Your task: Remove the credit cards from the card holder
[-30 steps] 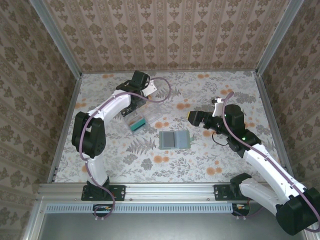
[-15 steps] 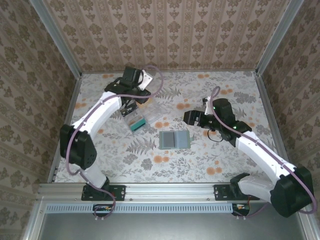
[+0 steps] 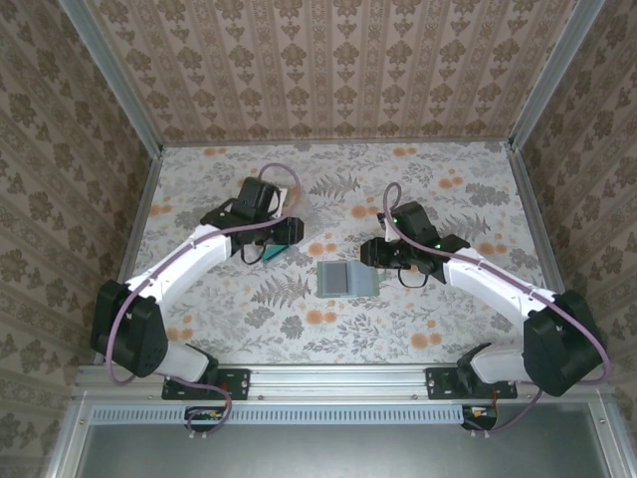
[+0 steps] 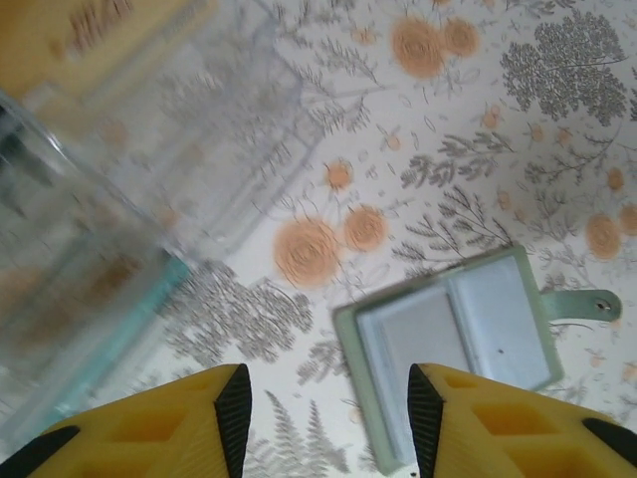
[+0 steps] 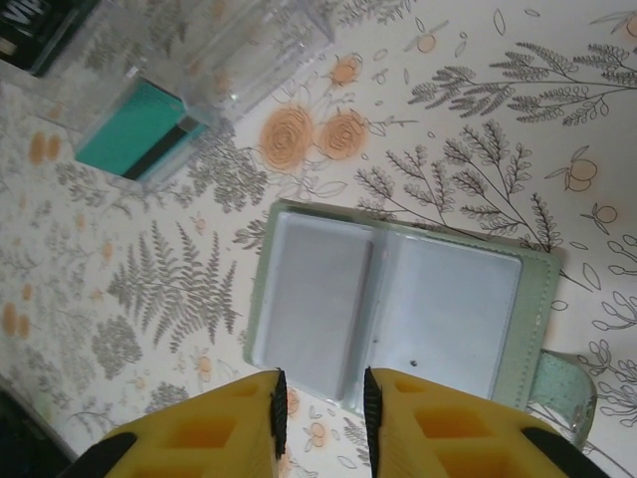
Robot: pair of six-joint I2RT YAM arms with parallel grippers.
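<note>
The card holder (image 3: 348,279) lies opened flat on the flowered table (image 3: 418,319), roughly midway between my two arms, its two pale blue-grey inner panels facing up and its strap tab (image 5: 567,393) sticking out to one side. My right gripper (image 3: 370,254) hangs at the holder's far right corner. From my right wrist I see the holder (image 5: 388,309) just past my yellow fingers (image 5: 249,418), which line up with the edge of one panel. My right gripper (image 5: 321,398) has its jaws drawn close together with a narrow gap between them and nothing in it; whether the tips touch the holder I cannot tell. My left gripper (image 3: 284,231) is over the clear plastic box (image 5: 199,60) with the teal item (image 5: 134,134) inside, just left of the holder. From my left wrist the box (image 4: 149,199) is a blur close by and the holder (image 4: 453,344) lies to the right of it. My left gripper (image 4: 328,398) stands moderately open and holds nothing.
</note>
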